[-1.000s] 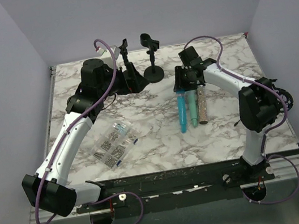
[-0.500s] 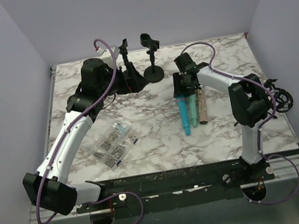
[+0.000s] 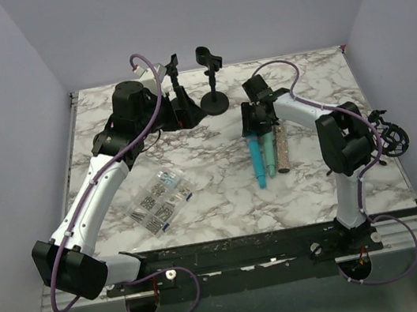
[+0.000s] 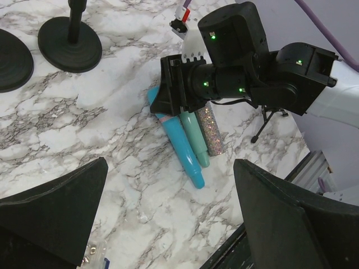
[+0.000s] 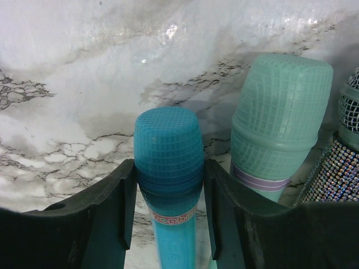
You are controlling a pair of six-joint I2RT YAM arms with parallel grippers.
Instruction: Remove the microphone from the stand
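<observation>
Right arm [image 3: 342, 141] has tucked its elbow in; we see right gripper [image 5: 169, 168] clamped on blue microphone [image 5: 168, 143] around its mesh head, above its pink band. Left gripper [image 4: 169, 161] wide open, empty.

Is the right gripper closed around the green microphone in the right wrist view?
No. The right gripper clasps the blue microphone; the green microphone lies beside it, outside the grip.
</observation>
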